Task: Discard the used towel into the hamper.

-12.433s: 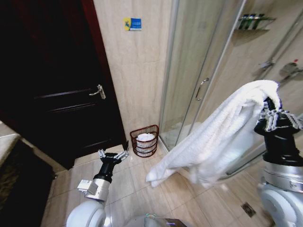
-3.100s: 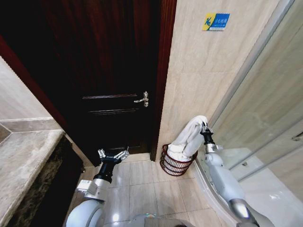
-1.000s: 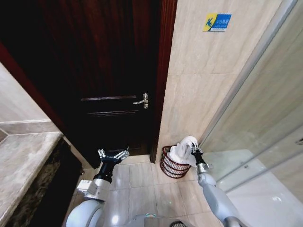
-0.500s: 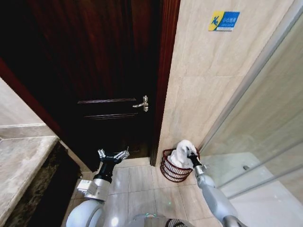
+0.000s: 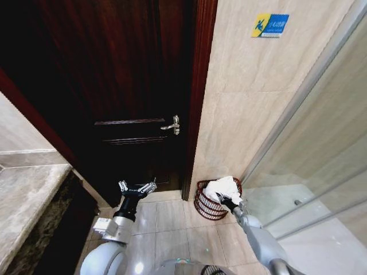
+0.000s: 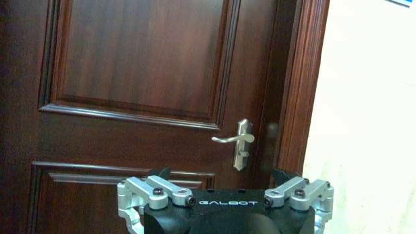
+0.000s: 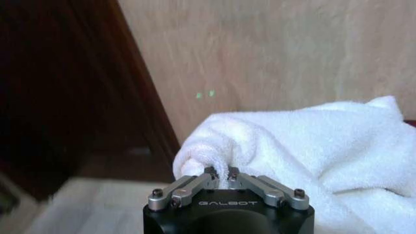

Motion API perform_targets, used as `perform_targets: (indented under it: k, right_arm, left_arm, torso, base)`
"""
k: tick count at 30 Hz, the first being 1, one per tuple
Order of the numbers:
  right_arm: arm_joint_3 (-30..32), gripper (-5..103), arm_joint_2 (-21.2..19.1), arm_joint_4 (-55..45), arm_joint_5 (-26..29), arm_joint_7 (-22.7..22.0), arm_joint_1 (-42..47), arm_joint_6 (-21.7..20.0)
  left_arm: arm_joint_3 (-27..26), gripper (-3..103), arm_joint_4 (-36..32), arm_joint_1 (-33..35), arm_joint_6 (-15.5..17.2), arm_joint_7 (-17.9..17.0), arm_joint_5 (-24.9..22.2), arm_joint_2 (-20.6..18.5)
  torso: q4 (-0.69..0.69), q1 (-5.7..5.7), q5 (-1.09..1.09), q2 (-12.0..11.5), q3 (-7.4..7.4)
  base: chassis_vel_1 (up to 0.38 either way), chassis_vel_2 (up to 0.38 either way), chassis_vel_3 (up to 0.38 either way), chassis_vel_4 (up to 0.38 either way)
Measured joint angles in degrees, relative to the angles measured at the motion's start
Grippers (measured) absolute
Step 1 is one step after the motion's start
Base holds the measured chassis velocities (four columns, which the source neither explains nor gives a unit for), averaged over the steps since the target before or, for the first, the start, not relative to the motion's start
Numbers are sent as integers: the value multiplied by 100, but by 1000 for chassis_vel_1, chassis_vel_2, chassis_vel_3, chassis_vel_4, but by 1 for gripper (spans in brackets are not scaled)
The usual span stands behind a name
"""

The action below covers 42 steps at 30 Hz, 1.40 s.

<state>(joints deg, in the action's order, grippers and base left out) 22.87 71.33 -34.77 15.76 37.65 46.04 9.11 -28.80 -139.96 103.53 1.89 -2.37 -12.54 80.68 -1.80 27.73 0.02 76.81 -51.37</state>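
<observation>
- Head view: I see the hamper (image 5: 213, 201) on the tiled floor (image 5: 172, 220), in the corner where the beige wall (image 5: 241, 114) meets the glass shower panel (image 5: 321, 149), just right of the dark wooden door (image 5: 126, 86). The white towel (image 5: 222, 187) is heaped in the hamper and rises above its rim. My right tool (image 5: 225, 200) is down at the hamper's near rim, pinching a fold of the towel. My left tool (image 5: 136, 188) is held level in front of the door, well apart from the hamper, fingers spread and empty. A stone bench (image 5: 26, 195) sits at the far left, and a blue and yellow sign (image 5: 269, 25) is high on the wall.
- Left wrist view: the left tool (image 6: 224, 187) points at the door (image 6: 143, 78), its fingers wide apart with nothing between them. The silver door handle (image 6: 237, 142) sits just beyond them, next to the door frame (image 6: 300, 87).
- Right wrist view: the right tool (image 7: 221, 174) has its fingers pinched tight on a fold of the towel (image 7: 305, 146), which bulges out beyond the tips. The beige wall (image 7: 260, 48) is behind it, the door's dark edge (image 7: 71, 87) to one side.
</observation>
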Motion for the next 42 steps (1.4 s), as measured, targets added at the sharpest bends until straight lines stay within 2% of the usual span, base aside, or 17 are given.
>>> perform_targets:
  k: [2,4,10,15,16,19,23,25,26,27,29,35,37,38,39,41,42]
  right_arm:
    - [14,4,-15,8,-207,-29,-52,-106]
    - [108,4,-32,182,-1076,-341,-312,-282]
    - [193,4,-134,727,-1986,-941,-852,-253]
    - [105,4,-134,729,-2046,-1340,-899,-203]
    - [82,4,-51,836,-1904,-1575,-939,-55]
    - [71,4,103,1056,-1533,-1596,-985,342]
    - [36,4,330,1120,-1461,-1386,-903,1242]
    - [72,4,382,1062,-1763,-636,-760,1906]
    - [72,4,382,1062,-1763,-636,-760,1906]
    - [73,4,374,943,-1782,-121,-641,2222]
    - [55,4,369,896,-1667,391,-521,2572]
    - [158,4,255,900,-1964,544,-418,2447]
    - [200,4,90,924,-2480,-49,-447,2087]
    - [212,4,-5,917,-2911,-901,-493,1664]
    - [212,4,-5,917,-2911,-901,-493,1664]
    - [205,4,-61,950,-3036,-1906,-571,1106]
    - [205,4,-61,950,-3036,-1906,-571,1106]
  left_arm:
    - [0,100,0,0,0,0,0,0]
    - [0,100,0,0,0,0,0,-1]
    - [0,100,0,0,0,0,0,0]
    - [0,100,0,0,0,0,0,0]
    - [0,100,0,0,0,0,0,0]
    - [0,100,0,0,0,0,0,0]
    - [0,100,0,0,0,0,0,0]
    - [0,100,0,0,0,0,0,0]
    - [0,100,0,0,0,0,0,0]
    - [0,100,0,0,0,0,0,0]
    - [0,100,0,0,0,0,0,0]
    - [0,100,0,0,0,0,0,0]
    - [0,100,0,0,0,0,0,0]
    - [0,100,0,0,0,0,0,0]
    - [0,100,0,0,0,0,0,0]
    - [0,100,0,0,0,0,0,0]
    - [0,100,0,0,0,0,0,0]
  torso:
    - [0,0,0,0,0]
    - [1,0,-1,0,0]
    - [0,1,-6,0,0]
    - [2,0,-2,0,0]
    - [2,0,-1,0,0]
    - [1,0,-1,0,0]
    - [-1,0,-6,0,0]
    - [-1,1,3,0,-1]
    - [-1,1,3,0,-1]
    - [1,1,-4,0,-1]
    - [2,0,-4,0,0]
    - [-2,0,-1,0,0]
    - [1,0,-1,0,0]
    - [1,0,-6,0,0]
    - [1,0,-6,0,0]
    - [2,0,-2,0,0]
    - [2,0,-2,0,0]
  base:
    - [0,0,0,0]
    - [0,0,0,0]
    - [0,0,0,0]
    - [0,0,0,0]
    - [0,0,0,0]
    - [0,0,0,0]
    - [0,0,0,0]
    - [0,0,0,0]
    - [0,0,0,0]
    - [0,0,0,0]
    - [0,0,0,0]
    - [0,0,0,0]
    - [0,0,0,0]
    - [0,0,0,0]
    - [0,0,0,0]
    - [0,0,0,0]
    - [0,0,0,0]
